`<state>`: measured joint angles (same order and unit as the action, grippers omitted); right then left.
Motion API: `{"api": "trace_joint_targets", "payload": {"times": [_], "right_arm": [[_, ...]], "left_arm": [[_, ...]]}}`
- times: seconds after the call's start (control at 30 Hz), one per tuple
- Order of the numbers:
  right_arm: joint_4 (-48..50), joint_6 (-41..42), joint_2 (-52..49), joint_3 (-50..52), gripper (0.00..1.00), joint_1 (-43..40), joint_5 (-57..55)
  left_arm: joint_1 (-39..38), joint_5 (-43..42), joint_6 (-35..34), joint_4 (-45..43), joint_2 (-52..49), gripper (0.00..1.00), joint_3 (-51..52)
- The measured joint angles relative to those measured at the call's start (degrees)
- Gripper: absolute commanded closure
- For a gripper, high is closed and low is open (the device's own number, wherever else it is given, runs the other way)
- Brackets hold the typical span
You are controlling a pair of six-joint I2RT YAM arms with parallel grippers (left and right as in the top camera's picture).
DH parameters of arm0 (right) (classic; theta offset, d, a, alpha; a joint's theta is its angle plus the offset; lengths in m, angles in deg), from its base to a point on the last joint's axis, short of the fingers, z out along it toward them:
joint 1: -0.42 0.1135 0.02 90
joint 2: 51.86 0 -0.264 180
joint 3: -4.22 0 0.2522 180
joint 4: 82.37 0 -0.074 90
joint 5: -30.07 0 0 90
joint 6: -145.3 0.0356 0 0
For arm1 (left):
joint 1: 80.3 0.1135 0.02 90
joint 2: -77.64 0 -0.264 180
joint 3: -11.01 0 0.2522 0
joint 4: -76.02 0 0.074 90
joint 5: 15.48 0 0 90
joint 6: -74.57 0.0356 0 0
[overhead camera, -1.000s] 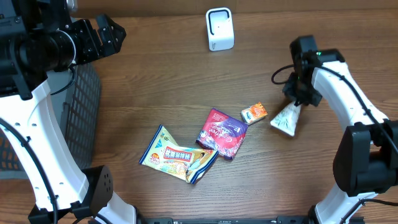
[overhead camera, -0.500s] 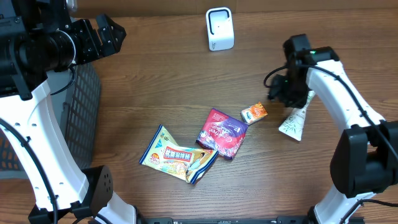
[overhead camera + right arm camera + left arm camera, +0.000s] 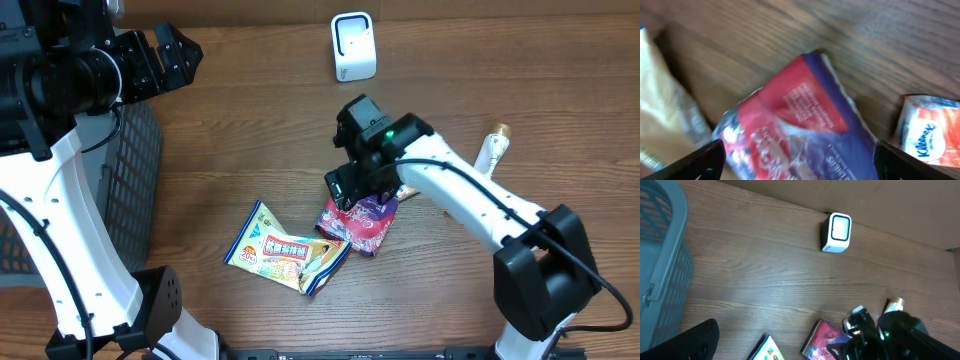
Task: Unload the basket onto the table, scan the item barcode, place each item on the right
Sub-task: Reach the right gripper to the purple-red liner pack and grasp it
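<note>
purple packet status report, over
Left fingers open, empty. Right fingers open over purple packet, no grip. Kleenex pack close beside it.

Brown wood-grain surface [image 3: 250, 150]. A small white scanner [image 3: 353, 46] stands near the far edge. Near the middle lies a red-and-purple packet [image 3: 360, 222], with a yellow snack packet [image 3: 285, 250] just beside it on the left and an orange-and-white tissue pack [image 3: 927, 132] just beside it on the right. A white tube with a gold tip [image 3: 492, 148] lies well apart, further right. A grey basket [image 3: 135, 180] sits at the left edge.
</note>
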<state>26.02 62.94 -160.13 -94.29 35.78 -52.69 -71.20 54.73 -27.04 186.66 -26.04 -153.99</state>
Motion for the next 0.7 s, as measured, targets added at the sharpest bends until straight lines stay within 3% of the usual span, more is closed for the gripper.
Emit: {"api": "trace_joint_targets", "payload": {"times": [0.23, 0.33, 0.53, 0.7], "right_arm": [[8.9, -0.13, 0.0, 3.61, 0.05, -0.11, -3.67], [10.58, -1.03, -0.02, 6.27, 0.1, -0.11, -4.22], [13.57, -0.15, 0.0, 9.62, 0.65, -0.09, -4.55], [9.73, 7.45, 0.0, 8.02, 0.84, -1.57, -7.82]], "left_arm": [[0.0, 0.0, 0.0, 0.0, 0.0, 0.0, 0.0], [0.0, 0.0, 0.0, -0.02, 0.0, 0.0, 0.0], [0.0, 0.02, 0.0, 0.0, 0.0, 0.0, 0.0], [0.0, 0.02, -0.02, -0.02, 0.0, 0.0, 0.0]]}}
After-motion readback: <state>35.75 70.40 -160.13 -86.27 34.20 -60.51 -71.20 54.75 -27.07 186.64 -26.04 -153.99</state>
